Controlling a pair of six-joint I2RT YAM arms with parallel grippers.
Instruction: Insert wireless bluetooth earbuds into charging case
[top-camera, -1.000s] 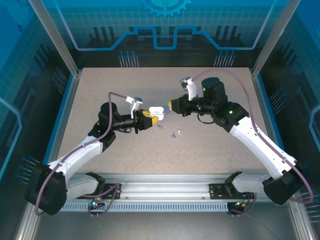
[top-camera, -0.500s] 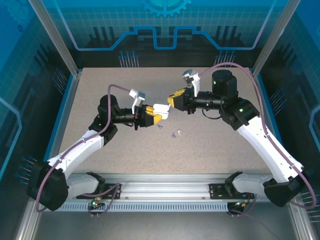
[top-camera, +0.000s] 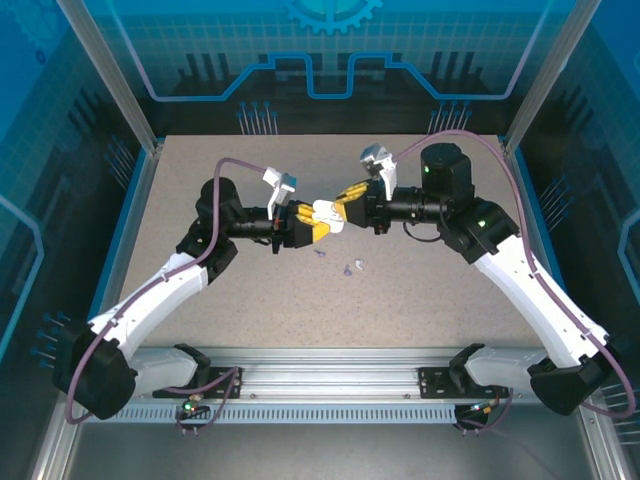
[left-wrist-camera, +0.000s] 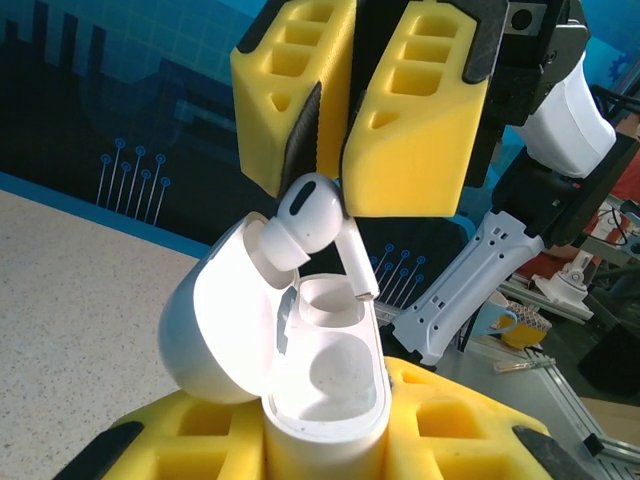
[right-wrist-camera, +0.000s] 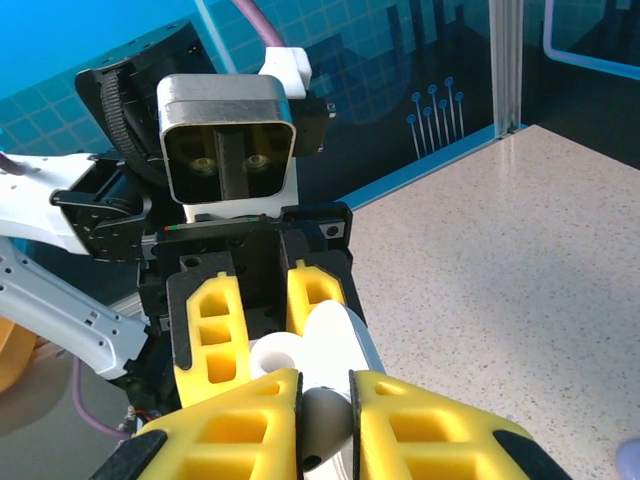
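1. The left end effector (top-camera: 308, 222) is clamped on a small glossy white case (left-wrist-camera: 322, 395), its blocky yellow foam pads pressing the case's rounded sides.
2. The case is held in the air above the middle of the speckled beige surface (top-camera: 430, 300). It lies on its side with its hinged lid swung open downward, like a smooth shell.
3. Inside the case are two round, smooth sockets, one near and one far, and both look unfilled.
4. The right end effector (left-wrist-camera: 343, 195) is closed on a white earbud (left-wrist-camera: 308, 215), pinching it between the same ribbed yellow pads.
5. The earbud is just in front of the open case. Its bulbous head is close to the inside of the lid and its short stem slants toward the far socket (whether it touches the rim cannot be told).
6. The two end effectors meet tip to tip.
7. A few tiny pale lavender pieces (top-camera: 352, 267) lie on the surface, just nearer the arm bases than the case.
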